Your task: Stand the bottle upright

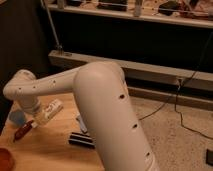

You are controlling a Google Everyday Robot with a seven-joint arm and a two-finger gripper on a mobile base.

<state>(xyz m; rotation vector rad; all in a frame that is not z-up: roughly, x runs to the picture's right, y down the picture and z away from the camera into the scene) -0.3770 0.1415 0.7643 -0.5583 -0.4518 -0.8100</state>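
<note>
The bottle (51, 110), small, white and oblong, lies on its side on the wooden table (50, 152) at the left, tilted up to the right. My white arm reaches from the large foreground segment leftward to a bend, then drops toward the table. The gripper (38, 116) is at the end of that drop, well above the table near the bottle's lower left end, mostly hidden by the wrist. It stands open. I cannot tell whether it touches the bottle.
A slim reddish-brown object with a white end (24, 130) lies left of the bottle, beside a blue rounded thing (17, 117). A black bar (81, 140) and a blue block (80, 123) lie toward the middle. An orange dish (5, 158) is at the bottom left corner.
</note>
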